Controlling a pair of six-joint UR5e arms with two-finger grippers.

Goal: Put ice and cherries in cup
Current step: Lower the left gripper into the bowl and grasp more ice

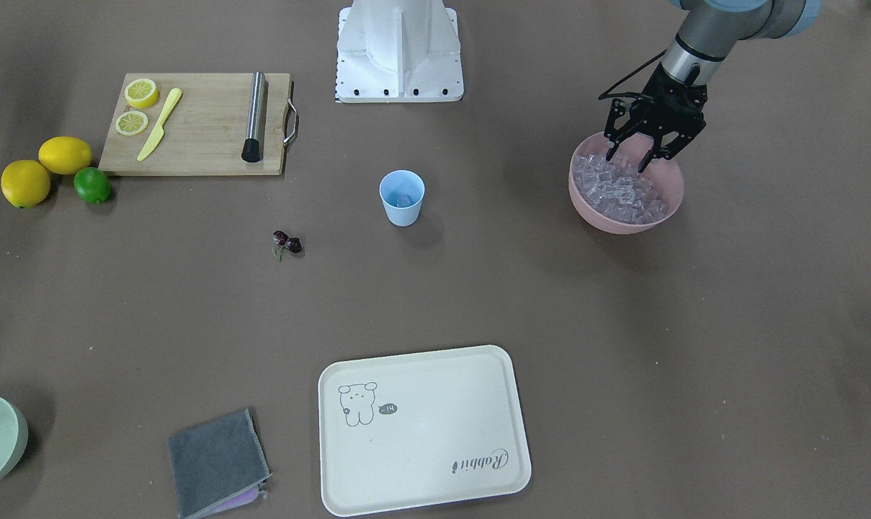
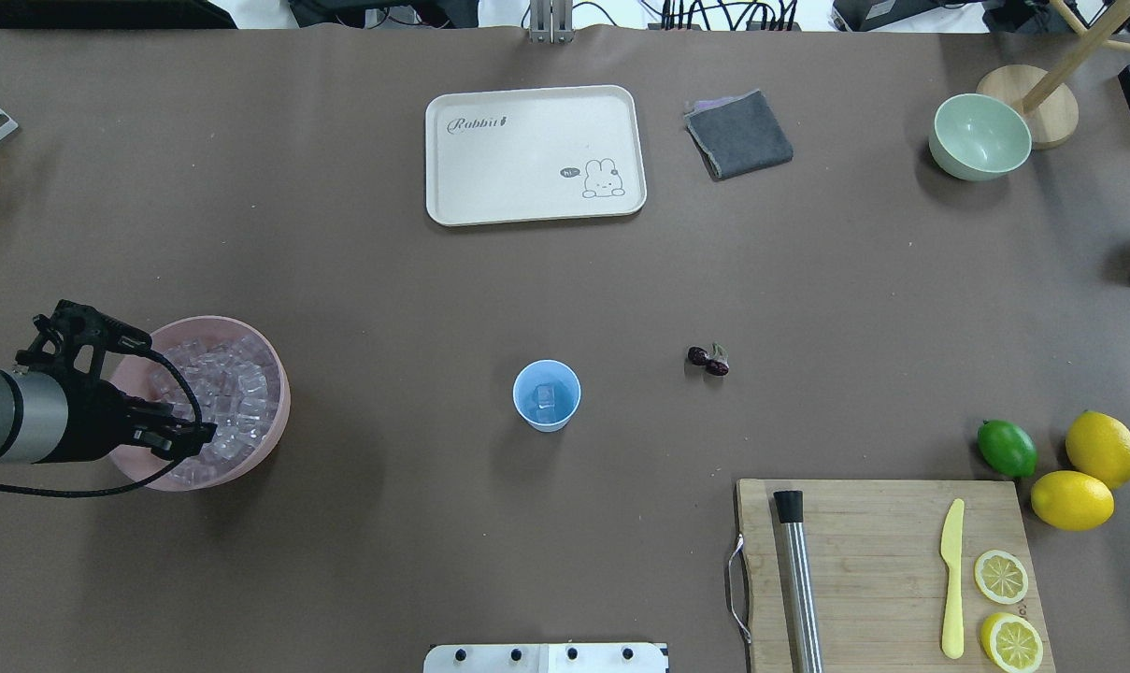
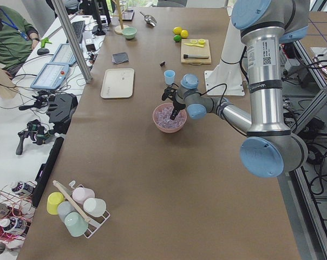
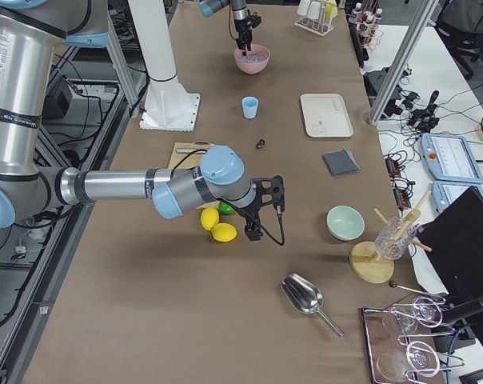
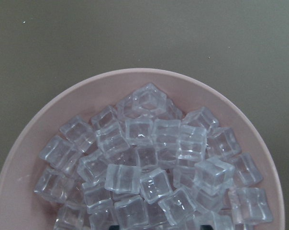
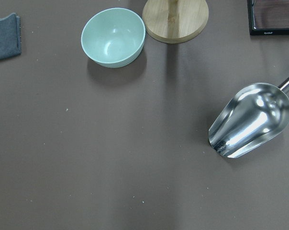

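A brown table [image 1: 622,360] is carrying everything. The left arm [image 1: 702,36] is reaching down over the table's end on the robot's left, and the right arm [image 4: 113,188] is stretching out over the opposite end.

A cream tray [image 1: 435,447] is lying on the side of the table away from the robot. A wooden cutting board [image 1: 204,130] is lying on the robot's side, towards its right, with lemon slices, a yellow knife and a metal rod on it.

A pink bowl [image 1: 626,223] is sitting under the left arm, heaped with ice [image 1: 622,191]. The left gripper [image 1: 630,160] is hanging over the robot-side half of the bowl. Its fingers are spread wide and their tips are hovering above the cubes, with nothing showing clamped between them.

The right gripper [image 4: 249,234] is pointing down just beside two whole lemons [image 4: 223,232]. Only the side view is catching it, but its fingers are wide apart and they are holding nothing.

The cup [image 1: 402,198] is standing upright in the middle of the table, well apart from the bowl. One ice cube [image 2: 546,396] is lying at its bottom.

The cherries [image 1: 287,243] are lying on the bare table near the cup, on its cutting-board side, not touching it.
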